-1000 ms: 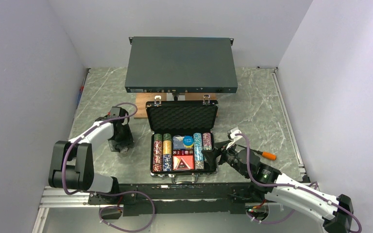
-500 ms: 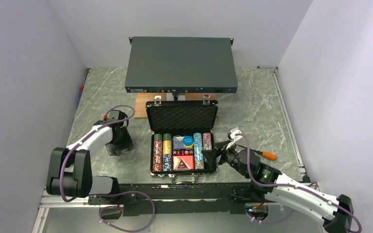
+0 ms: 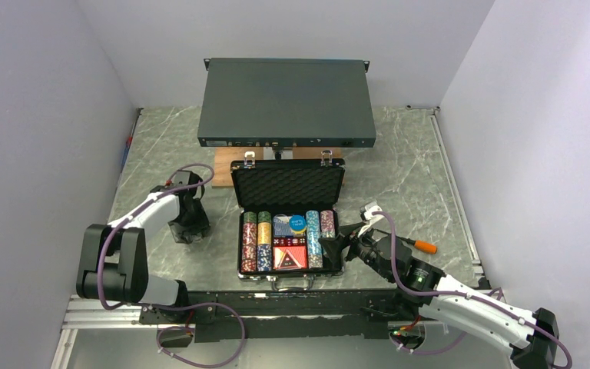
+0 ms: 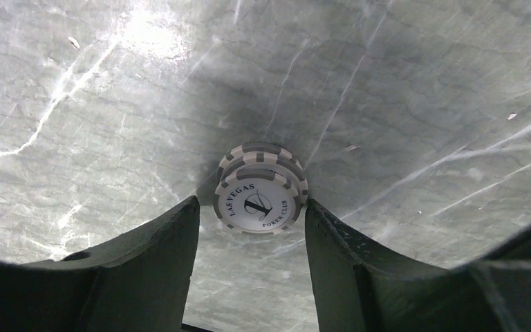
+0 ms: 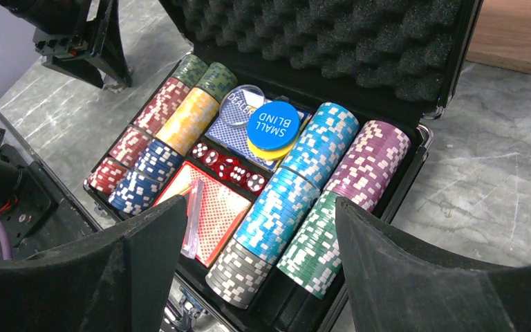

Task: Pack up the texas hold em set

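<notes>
Briefcase (image 3: pixel 288 184) lies open, with bare table (image 3: pixel 407 169) on both sides. Left gripper (image 3: pixel 190 234) straddles two stacked chips (image 4: pixel 259 200), fingers spread. Right gripper (image 3: pixel 336 244) hangs unclenched beside the case's right rim.

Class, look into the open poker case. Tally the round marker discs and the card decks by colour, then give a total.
Blue "Small Blind" disc: 1
Yellow disc: 1
Clear "Dealer" disc: 1
Blue-backed card deck: 1
Red-backed card deck: 1
Total: 5
</notes>
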`<state>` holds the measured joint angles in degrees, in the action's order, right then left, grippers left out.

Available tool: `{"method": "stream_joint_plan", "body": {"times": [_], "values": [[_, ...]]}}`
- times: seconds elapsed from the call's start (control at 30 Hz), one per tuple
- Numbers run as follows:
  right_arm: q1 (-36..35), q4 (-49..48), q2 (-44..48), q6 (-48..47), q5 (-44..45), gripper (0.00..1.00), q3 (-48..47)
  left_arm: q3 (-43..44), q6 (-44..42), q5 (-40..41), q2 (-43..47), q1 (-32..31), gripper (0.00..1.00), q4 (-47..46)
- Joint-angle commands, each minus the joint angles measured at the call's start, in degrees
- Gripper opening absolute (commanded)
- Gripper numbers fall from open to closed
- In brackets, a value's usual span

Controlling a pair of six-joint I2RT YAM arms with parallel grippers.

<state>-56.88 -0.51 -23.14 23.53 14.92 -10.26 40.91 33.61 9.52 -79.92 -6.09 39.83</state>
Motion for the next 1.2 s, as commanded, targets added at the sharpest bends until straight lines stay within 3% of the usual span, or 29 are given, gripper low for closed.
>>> {"method": "stream_joint_plan", "body": {"times": [0.0, 0.13, 0.5, 0.83, 1.17], "values": [[-0.2, -2.14, 0.9, -0.41, 0.4, 0.8, -0.11, -1.12, -0.77, -0.77, -2.19, -0.15, 0.61, -2.8], [-0.29, -2.3, 0.48, -0.5, 0.28, 0.8, -0.15, -1.93, -1.53, -1.6, -2.02, -0.28, 0.55, -3.2], [-0.25, -2.24, 0.48, -0.5, 0.38, 0.8, -0.13, -1.95, -0.22, 1.49, -3.82, -2.09, 0.5, -0.15], [-0.26, -2.3, 0.18, -0.42, 0.54, 0.8, -0.21, -2.59, -1.0, 0.67, -1.89, -2.09, 0.24, -1.73], [-0.26, -2.46, -0.81, -0.41, 0.71, 0.8, -0.48, -4.51, -1.39, -0.27, 4.05, -2.53, 0.1, -4.5]]}}
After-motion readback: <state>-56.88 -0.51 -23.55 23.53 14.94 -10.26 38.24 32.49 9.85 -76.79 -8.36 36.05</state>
